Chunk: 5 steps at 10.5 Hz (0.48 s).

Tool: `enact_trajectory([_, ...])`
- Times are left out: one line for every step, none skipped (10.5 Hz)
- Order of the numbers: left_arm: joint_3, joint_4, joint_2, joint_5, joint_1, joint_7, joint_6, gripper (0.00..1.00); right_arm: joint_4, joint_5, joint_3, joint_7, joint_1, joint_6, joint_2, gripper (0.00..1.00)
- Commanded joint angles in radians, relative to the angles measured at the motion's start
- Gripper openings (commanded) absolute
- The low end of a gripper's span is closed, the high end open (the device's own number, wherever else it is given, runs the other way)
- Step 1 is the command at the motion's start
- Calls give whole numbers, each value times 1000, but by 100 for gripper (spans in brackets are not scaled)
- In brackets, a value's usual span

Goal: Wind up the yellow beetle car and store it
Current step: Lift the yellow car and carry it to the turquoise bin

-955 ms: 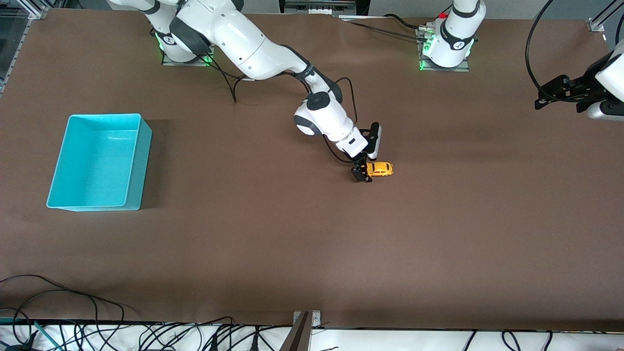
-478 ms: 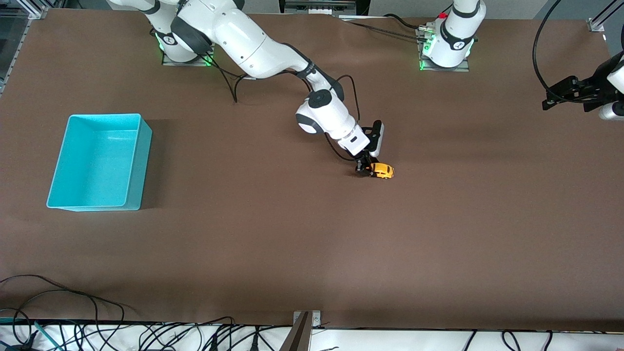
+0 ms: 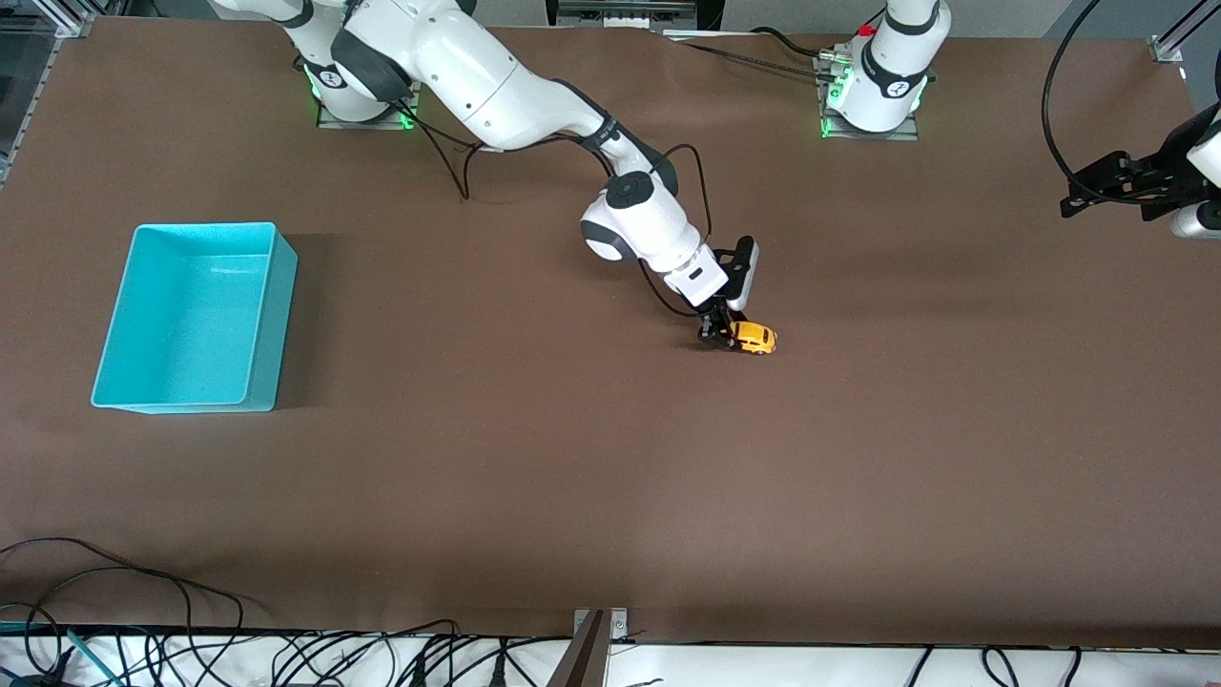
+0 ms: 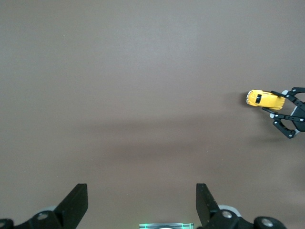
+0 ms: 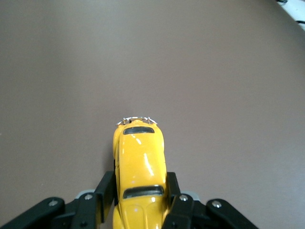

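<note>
The yellow beetle car [image 3: 755,337] is at the middle of the brown table, its rear end between the fingers of my right gripper [image 3: 717,332]. In the right wrist view the car [image 5: 139,162] points away from the wrist, and the black fingers [image 5: 106,188] press on both its sides. I cannot tell whether its wheels touch the table. My left gripper [image 3: 1097,186] hangs open and empty, high over the left arm's end of the table. In its wrist view, its gripper [image 4: 140,205] is open over bare table, and the car [image 4: 265,99] lies far off.
A turquoise bin [image 3: 205,227] stands empty at the right arm's end of the table, far from the car. Cables [image 3: 143,592] lie along the table edge nearest the front camera. A metal bracket [image 3: 591,649] sits at the middle of that edge.
My right gripper has turned and closed in on the car's rear. The car has shifted slightly toward the left arm's end. The left arm has barely moved.
</note>
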Motion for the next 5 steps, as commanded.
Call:
enact_trajectory([-6, 37, 14, -6, 7, -1, -22, 100, -35, 31, 1, 71, -5, -160, -125, 0])
enact_trajectory([-6, 37, 10, -6, 7, -1, -22, 100, -40, 31, 0, 116, -7, -239, -174, 0])
enact_trajectory([-6, 43, 7, -7, 7, -2, -22, 100, -41, 31, -2, 143, -8, -307, -216, 0])
enact_trajectory([-7, 72, 7, -6, 7, -4, -28, 100, -42, 31, -2, 194, -13, -409, -263, 0])
enact_trajectory([-6, 101, 8, -6, 7, -4, -67, 100, -40, 31, -2, 244, -20, -514, -318, 0])
